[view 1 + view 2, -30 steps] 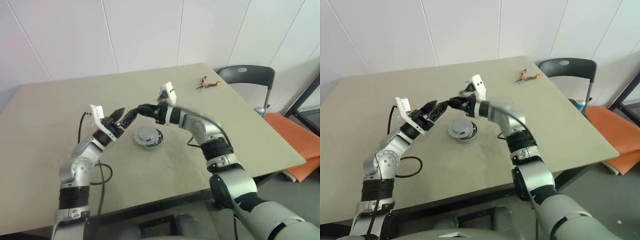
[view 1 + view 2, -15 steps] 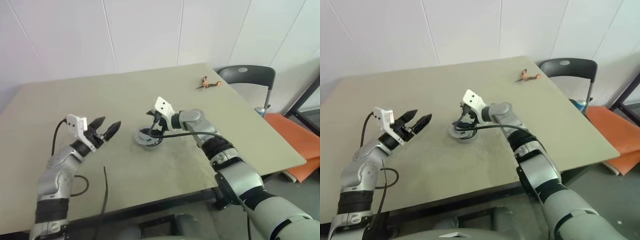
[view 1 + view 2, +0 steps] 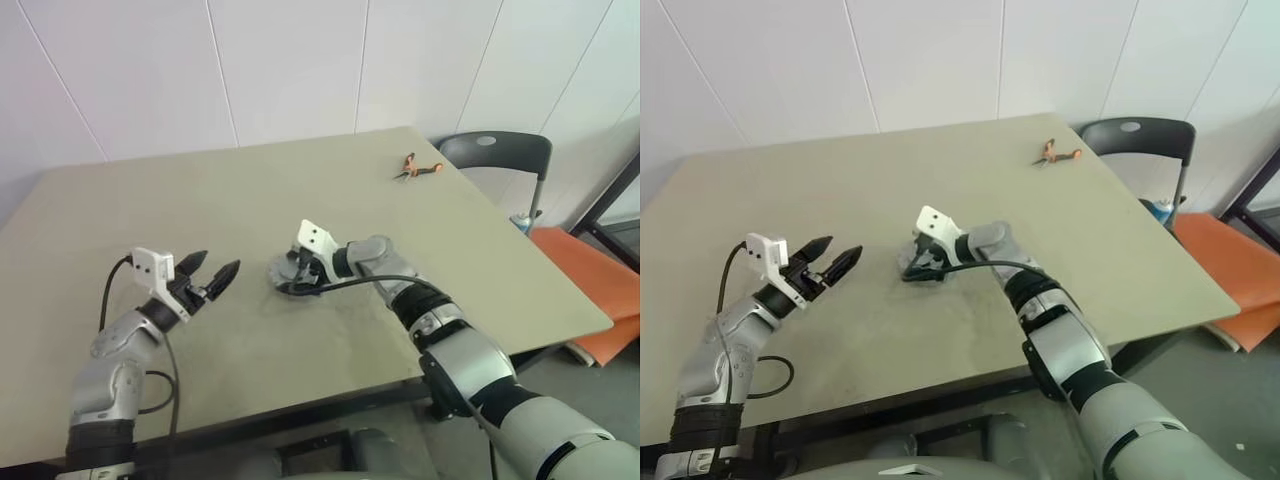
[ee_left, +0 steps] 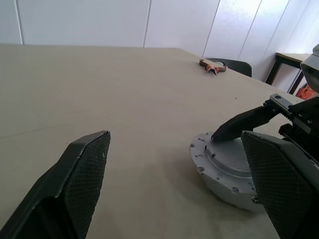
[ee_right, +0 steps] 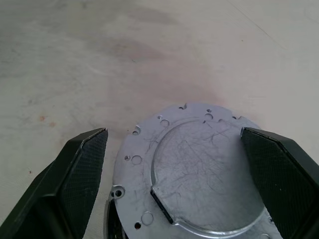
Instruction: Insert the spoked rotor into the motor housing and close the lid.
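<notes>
The lid (image 5: pixel 199 169) sits flat on the motor housing directly under the right end effector (image 3: pixel 297 275), fingers wide; the left end effector (image 3: pixel 212 277), also wide, hangs well apart.

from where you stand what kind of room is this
Probably a plain workshop or lab room: a bare table against white wall panels, orange-handled pliers near its far edge, and a grey metal lid mid-table.
</notes>
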